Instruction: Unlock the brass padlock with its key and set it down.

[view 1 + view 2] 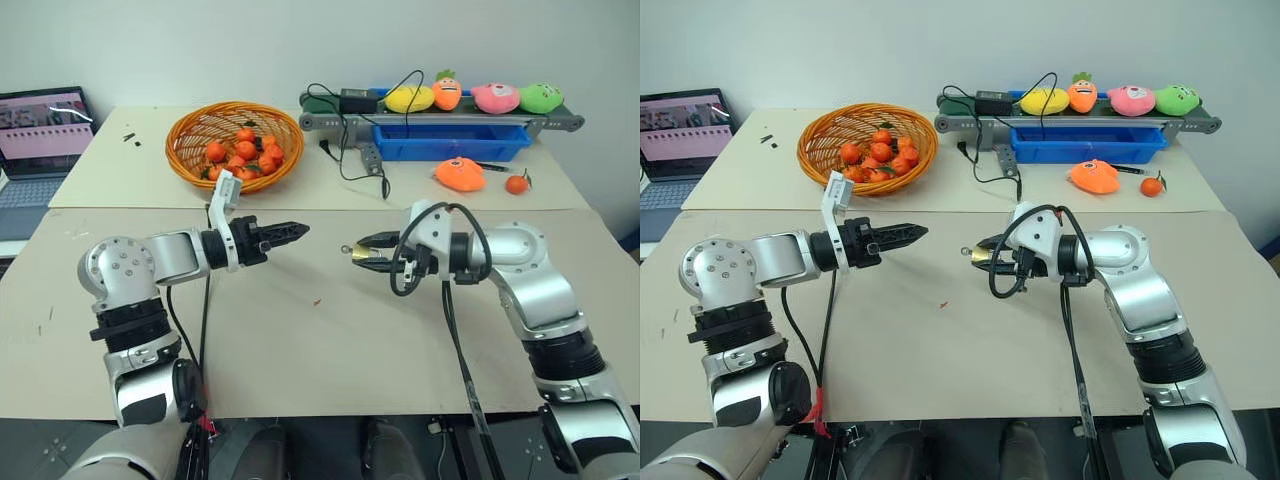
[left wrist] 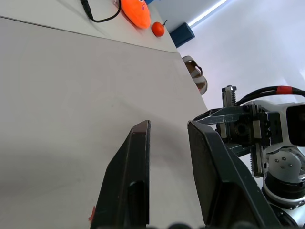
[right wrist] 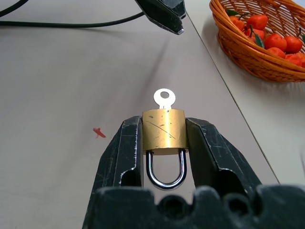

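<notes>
Two hard, slippery parts: my right hand [image 3: 164, 143] pinches the brass padlock [image 3: 164, 130]; my left hand [image 1: 292, 231], part open, should pinch its key [image 3: 164, 98].

The key [image 3: 164, 98] shows just its round silver head above the brass padlock [image 3: 164, 130]; its blade is buried in the body. The shackle's upper legs are hidden too (behind the brass). The laptop [image 1: 40, 150] is cut by the picture's edge, its screen too small to read.
</notes>
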{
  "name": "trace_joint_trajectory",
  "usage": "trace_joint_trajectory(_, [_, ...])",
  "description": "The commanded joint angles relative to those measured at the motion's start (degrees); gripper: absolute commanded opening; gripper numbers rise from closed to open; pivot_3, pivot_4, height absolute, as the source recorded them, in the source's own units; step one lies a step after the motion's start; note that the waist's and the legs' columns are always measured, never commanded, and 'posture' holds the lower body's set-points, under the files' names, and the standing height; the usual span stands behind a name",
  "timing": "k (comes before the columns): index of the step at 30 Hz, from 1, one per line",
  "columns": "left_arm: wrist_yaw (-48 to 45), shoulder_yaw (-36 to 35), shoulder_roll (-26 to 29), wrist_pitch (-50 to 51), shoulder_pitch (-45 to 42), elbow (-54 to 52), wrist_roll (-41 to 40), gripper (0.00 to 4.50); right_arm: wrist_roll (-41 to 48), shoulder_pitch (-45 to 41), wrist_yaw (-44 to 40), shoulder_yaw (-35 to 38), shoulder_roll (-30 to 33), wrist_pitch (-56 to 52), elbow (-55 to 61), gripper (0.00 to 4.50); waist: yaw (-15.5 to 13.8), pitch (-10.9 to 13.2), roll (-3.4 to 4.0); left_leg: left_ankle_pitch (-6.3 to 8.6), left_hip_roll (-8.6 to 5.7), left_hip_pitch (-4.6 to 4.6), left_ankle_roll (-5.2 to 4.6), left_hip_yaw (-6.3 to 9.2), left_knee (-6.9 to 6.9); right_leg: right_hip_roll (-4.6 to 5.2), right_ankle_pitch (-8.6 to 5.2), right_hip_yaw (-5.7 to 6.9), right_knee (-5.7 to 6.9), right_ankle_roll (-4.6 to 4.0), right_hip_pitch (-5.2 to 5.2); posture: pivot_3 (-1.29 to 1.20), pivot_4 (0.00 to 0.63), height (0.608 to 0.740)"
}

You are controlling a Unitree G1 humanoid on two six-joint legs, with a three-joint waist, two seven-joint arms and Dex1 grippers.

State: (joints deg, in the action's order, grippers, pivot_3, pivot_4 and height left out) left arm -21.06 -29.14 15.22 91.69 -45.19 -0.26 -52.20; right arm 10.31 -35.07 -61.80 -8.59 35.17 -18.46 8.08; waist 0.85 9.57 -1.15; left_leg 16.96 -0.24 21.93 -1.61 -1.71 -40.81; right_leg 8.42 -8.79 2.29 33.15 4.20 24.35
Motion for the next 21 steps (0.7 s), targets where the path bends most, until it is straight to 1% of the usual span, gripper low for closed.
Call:
trace_joint_trajectory(1, [1.5, -1.4, -1.9, 0.8, -1.5, -1.9, -2.0, 1.28, 0.5, -1.8, 0.8, 0.4, -0.6, 1.9, 0.6, 0.92, 0.0, 0.0, 0.0, 0.0, 0.0, 0.0, 0.0, 0.0, 0.0, 0.0, 0.0, 0.0, 0.0, 0.0, 0.0, 0.0, 0.15, 0.74])
trace_joint_trajectory(5, [3.2, -1.1, -4.5, 0.8, -1.1, -2.7, -3.0, 1.28, 0.4, -3.4, 1.3, 0.0, -1.8, 2.0, -0.3, 0.92, 0.0, 0.0, 0.0, 0.0, 0.0, 0.02, 0.0, 0.01, 0.0, 0.0, 0.0, 0.0, -0.02, 0.0, 0.01, 0.0, 0.15, 0.74])
trace_joint_trajectory(11, [4.4, 1.2, -6.9, 0.8, -1.2, -2.7, -4.2, 1.28, -0.1, -4.8, 1.0, -0.8, -2.2, 2.9, -1.5, 0.92, -0.1, 0.0, 0.0, 0.0, -0.02, 0.03, 0.01, 0.01, 0.01, 0.01, 0.0, 0.0, -0.03, 0.0, 0.01, 0.0, 0.15, 0.74])
trace_joint_trajectory(21, [4.4, 1.8, -7.2, 0.8, -1.5, -1.7, -3.7, 1.28, 0.2, -5.6, 1.4, -0.8, -1.6, 2.1, -1.0, 0.92, 0.0, 0.0, 0.0, 0.0, -0.02, 0.03, 0.0, 0.01, 0.01, 0.01, 0.0, 0.0, -0.03, 0.0, 0.01, 0.0, 0.15, 0.74])
